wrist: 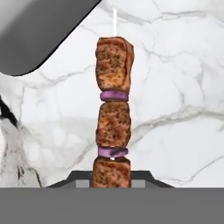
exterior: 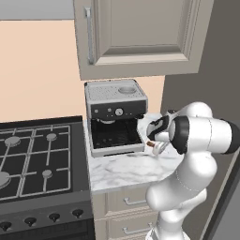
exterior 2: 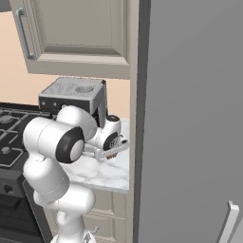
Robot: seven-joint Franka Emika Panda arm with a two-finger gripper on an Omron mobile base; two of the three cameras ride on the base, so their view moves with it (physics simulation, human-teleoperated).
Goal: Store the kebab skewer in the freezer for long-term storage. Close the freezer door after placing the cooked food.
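Right up against the hand camera is the skewer [wrist: 113, 118]: three browned meat chunks with purple onion rings between them, thin white stick poking out past the far chunk. The lowest chunk sits squeezed between the two dark fingertips [wrist: 74, 179], so the gripper [wrist: 112, 180] is clamped shut on the skewer's near end. Behind it is white marble counter [wrist: 175, 131] with grey veining, and a rounded grey shape cuts across one corner of that view, can't say for sure what it is.

From the left base view the arm [exterior: 201, 136] bends over the counter [exterior: 122, 171] just right of the coffee machine [exterior: 116, 117], and you can just make out a small reddish bit of skewer [exterior: 150, 144] at the gripper [exterior: 155, 146], low over the marble. The stove [exterior: 33, 159] sits left of the machine, with a wall cabinet [exterior: 140, 37] above.

In the right base view the gripper [exterior 2: 110, 153] is down near the counter's [exterior 2: 107, 178] right edge, close to the tall grey freezer [exterior 2: 190, 118], whose front looks closed. A pale handle [exterior 2: 229, 220] shows at the bottom right.
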